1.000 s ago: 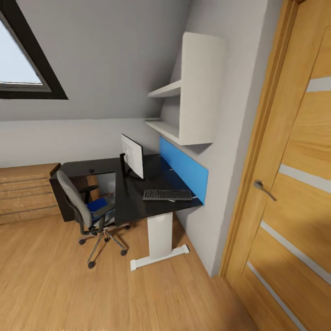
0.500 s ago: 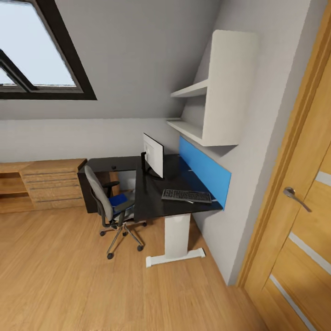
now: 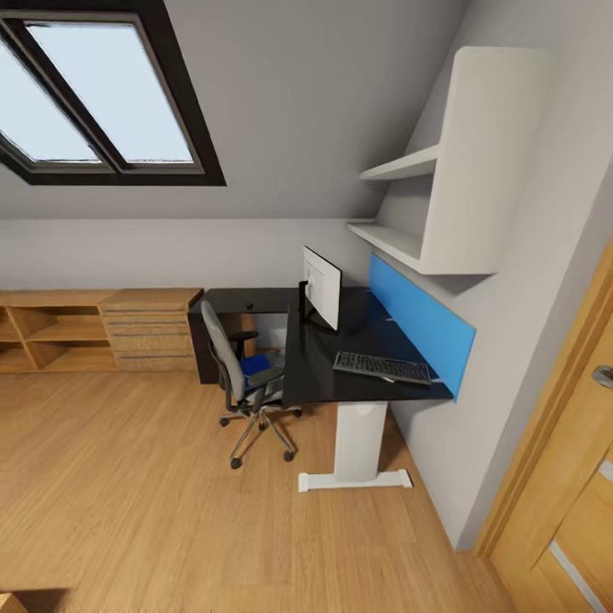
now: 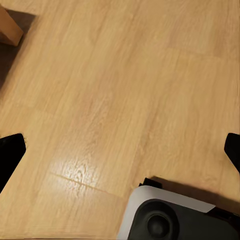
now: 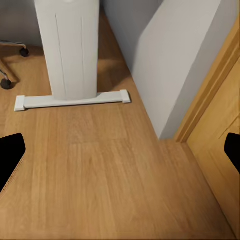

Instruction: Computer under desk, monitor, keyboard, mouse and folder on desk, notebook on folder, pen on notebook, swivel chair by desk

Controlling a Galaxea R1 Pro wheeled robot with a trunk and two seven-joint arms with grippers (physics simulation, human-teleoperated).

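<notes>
Black fingertips (image 5: 11, 155) of both grippers spread wide above floor (image 4: 115, 100).

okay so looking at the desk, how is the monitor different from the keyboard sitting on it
The monitor stands upright on a stand, while the keyboard lies flat on the desk. The monitor shows a white back from here; the keyboard is black with dark grey keys. The monitor sits further back, near the desk's corner; the keyboard lies nearer the front end, beside the blue back panel. Both rest on the same black desktop, apart from each other.
</notes>
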